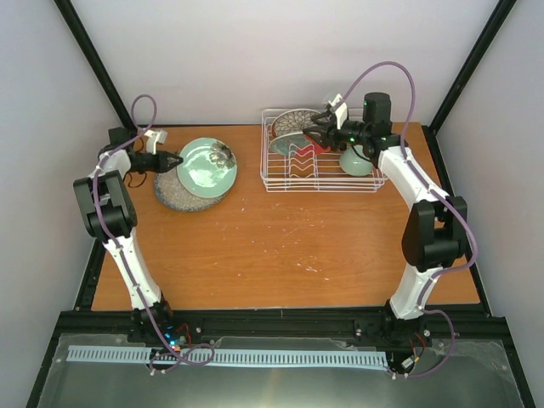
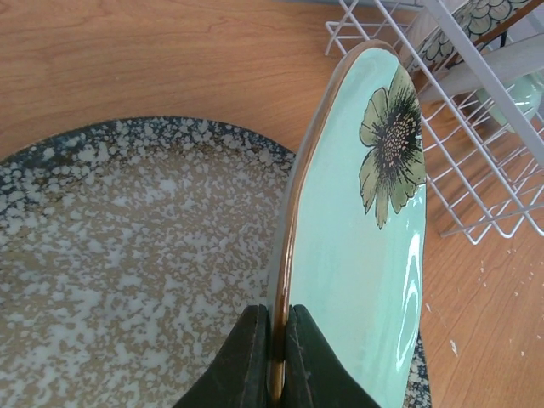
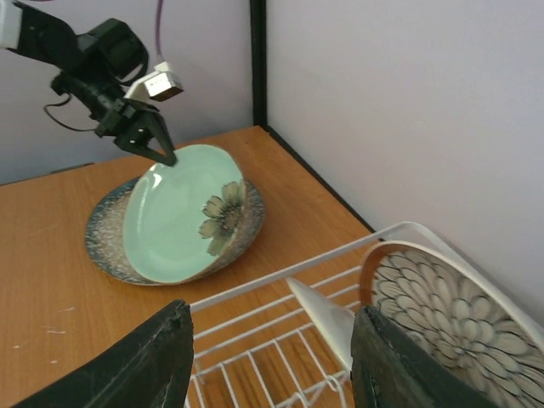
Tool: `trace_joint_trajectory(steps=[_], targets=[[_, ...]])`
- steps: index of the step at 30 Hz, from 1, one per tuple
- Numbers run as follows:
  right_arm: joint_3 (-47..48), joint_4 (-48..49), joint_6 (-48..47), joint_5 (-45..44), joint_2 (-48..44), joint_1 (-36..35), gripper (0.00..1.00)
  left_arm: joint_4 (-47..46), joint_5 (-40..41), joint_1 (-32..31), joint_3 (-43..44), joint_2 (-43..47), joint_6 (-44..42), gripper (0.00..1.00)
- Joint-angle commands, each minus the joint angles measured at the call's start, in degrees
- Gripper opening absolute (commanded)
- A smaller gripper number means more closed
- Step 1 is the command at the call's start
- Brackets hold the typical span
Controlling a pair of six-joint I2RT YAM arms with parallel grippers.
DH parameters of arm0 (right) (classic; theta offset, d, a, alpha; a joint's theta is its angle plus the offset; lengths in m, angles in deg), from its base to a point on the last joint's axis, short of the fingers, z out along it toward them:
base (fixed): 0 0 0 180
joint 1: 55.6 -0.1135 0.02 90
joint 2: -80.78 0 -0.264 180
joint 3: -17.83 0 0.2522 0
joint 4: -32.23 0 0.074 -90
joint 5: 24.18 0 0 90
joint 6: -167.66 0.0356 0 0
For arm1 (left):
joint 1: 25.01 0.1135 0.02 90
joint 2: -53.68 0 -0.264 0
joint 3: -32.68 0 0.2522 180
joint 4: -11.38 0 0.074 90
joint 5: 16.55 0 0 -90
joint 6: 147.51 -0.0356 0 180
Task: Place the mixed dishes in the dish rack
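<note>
My left gripper (image 1: 177,159) is shut on the left rim of the pale teal plate (image 1: 206,164), which has a flower print. In the left wrist view the fingers (image 2: 246,361) pinch the rim and the teal plate (image 2: 365,246) is tilted up on edge over the large speckled plate (image 2: 127,255). The white wire dish rack (image 1: 321,181) stands at the back right. The petal-patterned plate (image 1: 293,121) stands upright in it, and the pale green cup (image 1: 355,161) sits at its right end. My right gripper (image 3: 268,365) is open and empty above the rack, beside the petal plate (image 3: 442,314). The blue mug is not visible.
The speckled plate (image 1: 180,195) lies flat at the back left of the wooden table (image 1: 280,246). A pale dish (image 3: 327,319) stands edge-on in the rack next to the petal plate. Black frame posts and white walls close the back and sides.
</note>
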Motion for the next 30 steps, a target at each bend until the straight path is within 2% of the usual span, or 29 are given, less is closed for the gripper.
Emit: trace_joint_trajectory(steps=[1,6,12,18,30], targets=[[4.9,-5.5,-4.1,4.2,3.0,-3.2,0.51,-5.9,-10.2,-0.2,-0.3,5.7,1.1,0.01],[11.8,-16.5,-11.3,2.3,8.6,-9.1,0.51,-6.4,-16.3,-0.1,-1.5,7.3,-0.5,0.0],[14.0,-16.2,-10.1,5.3,12.4,-12.2,0.5,-3.0,-20.6,0.6,0.0,7.7,-4.7,0.01],[23.4,-23.4,-11.6,7.4,18.7,-14.9,0.51,3.3,-26.6,1.2,2.6,5.2,-10.4,0.01],[32.2,-25.7,-8.6,11.0,25.4,-18.0,0.52,8.5,-32.8,1.3,4.6,5.0,-14.9,0.01]])
